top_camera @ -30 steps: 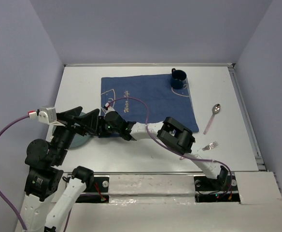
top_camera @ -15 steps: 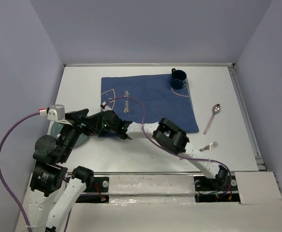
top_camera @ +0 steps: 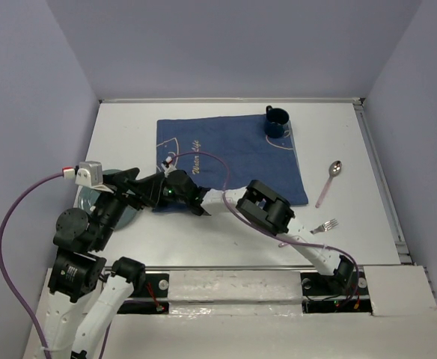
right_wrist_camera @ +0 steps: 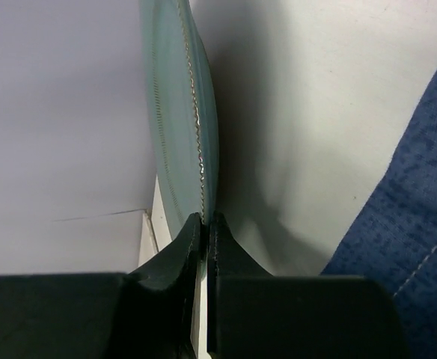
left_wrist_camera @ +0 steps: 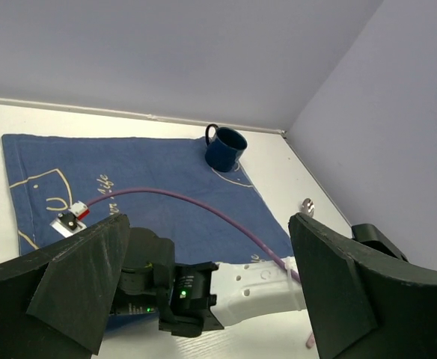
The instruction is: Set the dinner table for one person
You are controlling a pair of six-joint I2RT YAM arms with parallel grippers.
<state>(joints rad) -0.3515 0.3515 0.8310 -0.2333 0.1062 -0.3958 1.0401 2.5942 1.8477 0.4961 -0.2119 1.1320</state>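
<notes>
My right hand [right_wrist_camera: 206, 218] is pinched shut on the rim of the pale green plate [right_wrist_camera: 175, 112]. The plate is at the left side of the white table [top_camera: 203, 241], just beside the blue cloth [top_camera: 233, 153]. My left hand [left_wrist_camera: 207, 224] hangs close by, fingers spread wide, gripping nothing. A dark blue mug [top_camera: 277, 122] stands on the cloth's far right corner.

Left arm [top_camera: 72, 228]: round black joint housings are linked by white segments.
Right arm [top_camera: 267, 209]: white segments are interrupted by a blocky black housing.
Cables: a purple cable [left_wrist_camera: 153, 190] is routed to a white, red-tipped connector [left_wrist_camera: 69, 219] behind each hand.
Left fingers [left_wrist_camera: 84, 284]: matt black wedges.
Right fingers [right_wrist_camera: 177, 262]: black, tapered.
Wrist light [left_wrist_camera: 181, 294]: green, set into the black wrist body.
</notes>
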